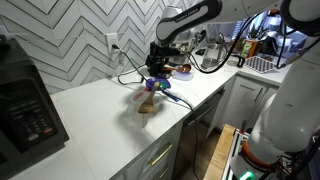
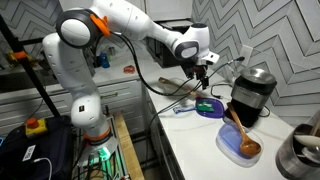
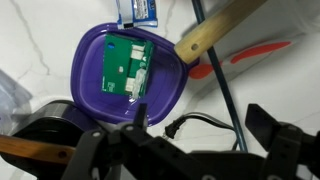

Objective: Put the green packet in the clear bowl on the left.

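Observation:
The green packet [image 3: 125, 65] lies flat inside a shallow purple dish [image 3: 170, 85]; it also shows as a green patch in an exterior view [image 2: 207, 105]. My gripper [image 3: 175, 130] is open and empty, and hovers well above the counter, by the dish's edge. It shows above the dish in both exterior views [image 1: 158, 76] [image 2: 203, 78]. The clear bowl [image 2: 240, 146], which holds a wooden spoon, stands on the counter apart from the dish. It also shows in the other exterior view [image 1: 148, 104].
A purple-blue packet [image 3: 140, 10] lies beyond the dish. A wooden utensil handle [image 3: 215, 35], a red utensil [image 3: 250, 55] and a black cable [image 3: 200, 122] lie beside it. A black appliance [image 2: 255, 92], a metal pot [image 2: 300, 150] and a microwave [image 1: 25, 105] stand on the white counter [image 1: 100, 120].

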`<state>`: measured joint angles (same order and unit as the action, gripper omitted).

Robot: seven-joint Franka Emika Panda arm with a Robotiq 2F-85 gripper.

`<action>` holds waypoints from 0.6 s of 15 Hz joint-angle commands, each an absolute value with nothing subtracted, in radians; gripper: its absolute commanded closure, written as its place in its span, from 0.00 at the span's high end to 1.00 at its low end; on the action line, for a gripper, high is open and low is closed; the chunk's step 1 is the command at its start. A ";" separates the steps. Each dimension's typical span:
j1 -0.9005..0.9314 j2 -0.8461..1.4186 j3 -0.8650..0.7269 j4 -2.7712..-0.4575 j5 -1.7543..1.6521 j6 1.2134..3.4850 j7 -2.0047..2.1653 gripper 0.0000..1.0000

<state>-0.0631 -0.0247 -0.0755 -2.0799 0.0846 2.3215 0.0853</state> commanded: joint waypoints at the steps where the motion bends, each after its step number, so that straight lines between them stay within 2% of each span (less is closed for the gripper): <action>1: -0.066 -0.022 -0.073 -2.069 0.086 2.311 0.084 1.00; 9: -0.106 0.096 -0.118 -1.982 -0.107 2.158 0.225 1.00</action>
<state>-0.0944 0.0355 -0.1043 -2.0396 -0.0642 2.2434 0.1838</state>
